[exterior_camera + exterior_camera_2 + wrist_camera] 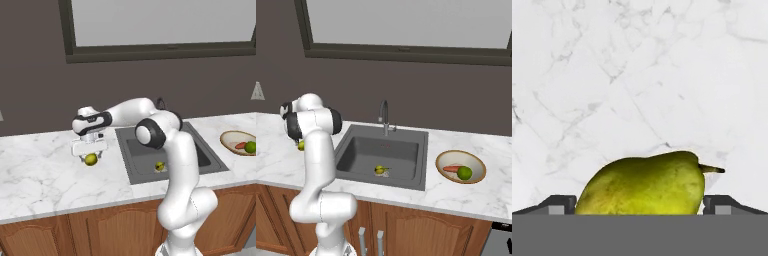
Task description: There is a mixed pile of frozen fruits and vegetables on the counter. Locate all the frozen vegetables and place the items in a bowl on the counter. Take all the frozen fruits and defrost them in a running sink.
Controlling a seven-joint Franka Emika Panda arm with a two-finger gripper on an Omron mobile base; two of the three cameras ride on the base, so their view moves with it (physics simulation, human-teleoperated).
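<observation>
A small yellow-green pear (pixel 644 182) with a dark stem lies on the white marble counter (pixel 40 170), left of the sink (pixel 200 150). My gripper (pixel 90 158) hangs straight over it, open, one fingertip on either side of the pear (pixel 90 159). From the right base view the pear (pixel 301 145) peeks out behind the arm. A yellow lemon rests on the floor of the dark sink (pixel 421 150). The wooden-rimmed bowl (pixel 442 161), to the right of the sink, holds an orange carrot (pixel 452 169) and a bright green ball (pixel 464 173).
A curved metal faucet (pixel 384 116) stands behind the basin. A dark wall and a window frame run along the back of the counter. Brown cabinet doors (pixel 100 230) sit below the front edge. My own arm arches over the sink's left side.
</observation>
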